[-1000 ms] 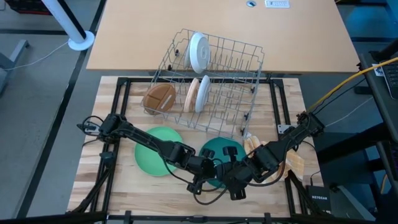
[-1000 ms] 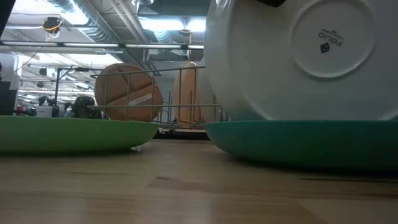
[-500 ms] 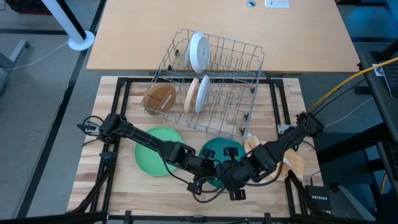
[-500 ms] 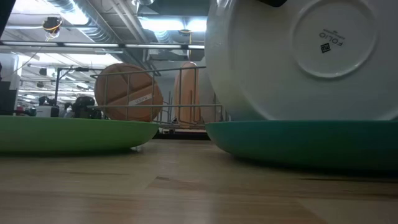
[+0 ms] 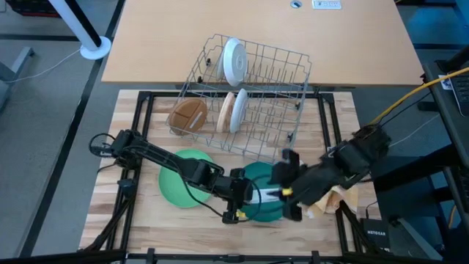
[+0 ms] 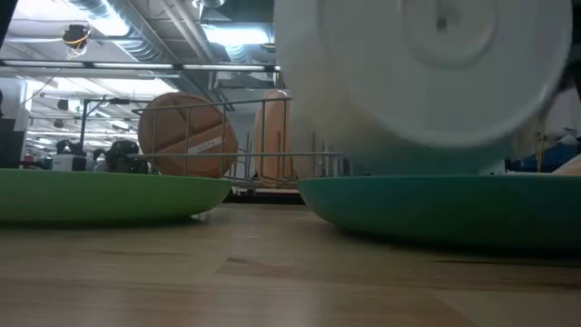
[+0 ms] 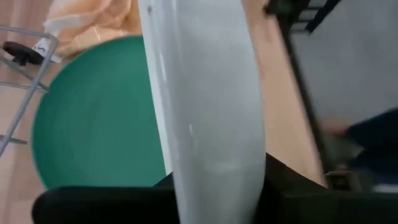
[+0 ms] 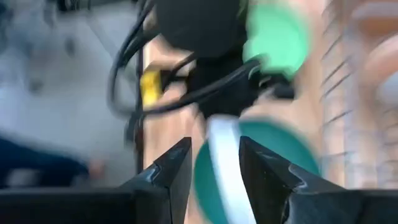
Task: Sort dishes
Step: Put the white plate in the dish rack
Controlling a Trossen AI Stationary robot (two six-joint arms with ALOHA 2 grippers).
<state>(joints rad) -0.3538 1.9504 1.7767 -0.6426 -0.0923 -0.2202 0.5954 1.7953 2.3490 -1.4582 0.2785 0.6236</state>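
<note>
A white plate (image 5: 268,193) stands on edge over the teal-blue plate (image 5: 256,176), with my left gripper (image 5: 245,196) shut on it. In the low view the white plate (image 6: 427,82) shows its underside above the teal-blue plate (image 6: 445,209). My right gripper (image 5: 287,183) is just right of the white plate, open. In its wrist view its fingers (image 8: 168,171) stand apart and the white plate's rim (image 8: 224,155) lies beyond them. A green plate (image 5: 179,180) lies flat on the table to the left. My left gripper pinches the white plate's rim (image 7: 211,168) between its two fingers, one on each face. The fingers slant down from the table's left. The plate stands on edge over the teal-blue plate; its lower edge is hidden behind that plate's rim in the low view.
A grey wire rack (image 5: 249,103) at the far middle holds a white plate (image 5: 234,62), a brown plate (image 5: 187,115), a tan plate (image 5: 227,111) and another white plate (image 5: 239,110). A yellow checked cloth (image 5: 333,196) lies under my right arm.
My right gripper has opened, let go of the white plate and moved up. The white plate, held by my left gripper alone, has shifted toward the left and risen a little.
</note>
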